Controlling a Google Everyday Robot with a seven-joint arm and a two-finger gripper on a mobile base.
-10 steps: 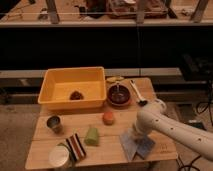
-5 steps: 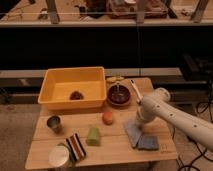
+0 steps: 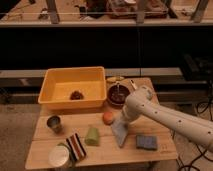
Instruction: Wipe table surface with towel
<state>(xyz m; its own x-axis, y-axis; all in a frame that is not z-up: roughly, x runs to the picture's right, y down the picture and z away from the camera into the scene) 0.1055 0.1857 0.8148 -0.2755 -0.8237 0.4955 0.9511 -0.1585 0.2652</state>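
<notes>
The light wooden table surface (image 3: 150,125) fills the lower half of the camera view. A pale grey-blue towel (image 3: 120,133) hangs from the gripper right of centre, long and tapered, its narrow end pointing at the front edge. My white arm comes in from the lower right, bends just right of the dark bowl and reaches down. The gripper (image 3: 121,120) sits at the towel's upper end, shut on the towel. The wrist hides the fingers.
A darker blue pad (image 3: 146,142) lies just right of the towel. An orange fruit (image 3: 108,117), a green object (image 3: 92,136), a striped cloth (image 3: 76,146), a white round container (image 3: 59,156) and a metal cup (image 3: 54,123) lie to its left. A yellow bin (image 3: 52,97) and a dark bowl (image 3: 118,95) stand behind.
The gripper has swept left and away from the front edge, dragging the towel with it. The darker blue pad now lies uncovered to the right of the towel.
</notes>
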